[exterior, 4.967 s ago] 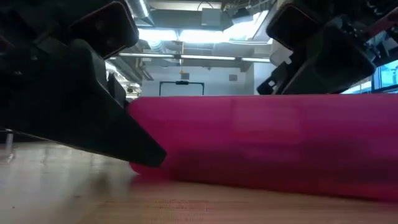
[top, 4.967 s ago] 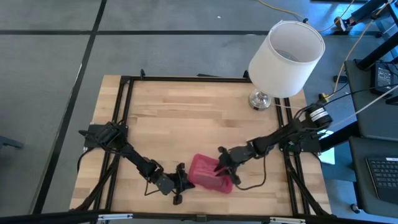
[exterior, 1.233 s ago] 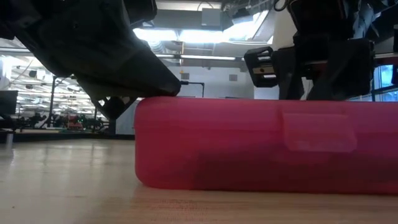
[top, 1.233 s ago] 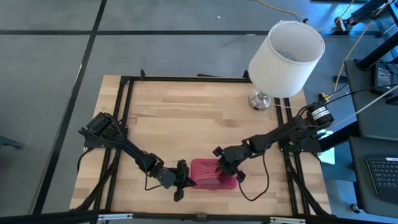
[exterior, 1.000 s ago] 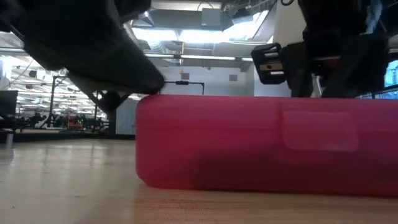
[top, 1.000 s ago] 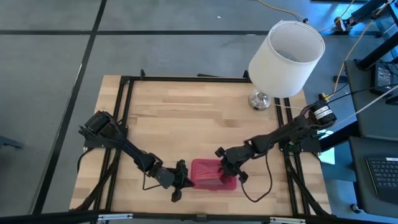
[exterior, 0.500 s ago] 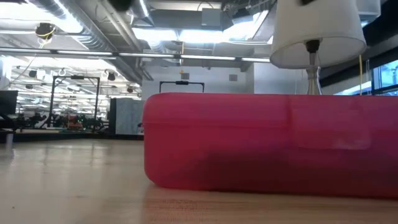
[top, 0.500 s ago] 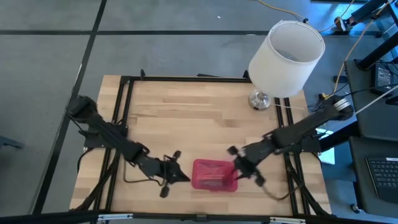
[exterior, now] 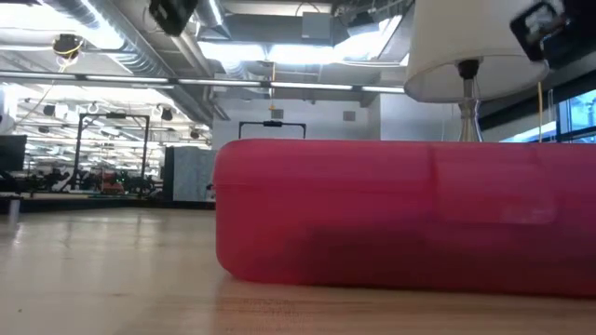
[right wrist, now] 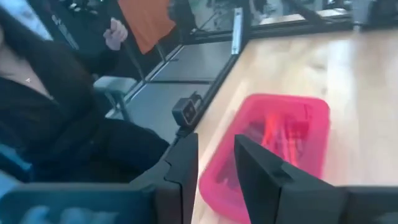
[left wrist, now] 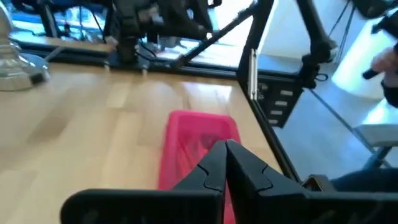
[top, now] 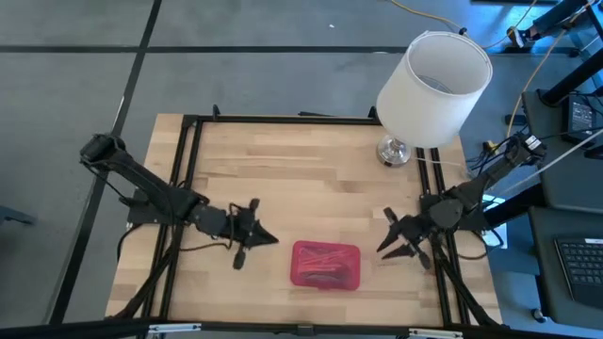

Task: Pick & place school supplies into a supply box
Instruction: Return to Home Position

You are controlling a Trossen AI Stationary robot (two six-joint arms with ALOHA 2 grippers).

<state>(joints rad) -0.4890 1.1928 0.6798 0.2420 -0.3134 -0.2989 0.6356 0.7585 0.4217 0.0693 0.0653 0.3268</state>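
Observation:
The supply box point(top: 325, 265), a flat pink case with rounded corners, lies shut on its base near the table's front edge; it also shows as a pink box point(exterior: 400, 214) in the low view. School supplies point(right wrist: 281, 133) show dimly through its lid as thin dark and orange shapes. My left gripper point(top: 267, 237) hovers shut to the left of the box, clear of it, its fingers point(left wrist: 225, 163) closed together. My right gripper point(top: 386, 240) hovers open to the right of the box, with nothing between its fingers point(right wrist: 186, 165).
A white lamp point(top: 433, 75) stands at the table's far right corner on a metal foot point(top: 396, 151). Black frame rails point(top: 188, 151) run along the table's edges. A seated person point(right wrist: 50, 106) is beyond the table's near edge. Bare wood point(top: 283, 169) lies behind the box.
Both grippers have left the box and risen. My left gripper has drawn back toward the table's left edge, my right gripper toward the right edge, rolling as it went. The box stays shut where it lay.

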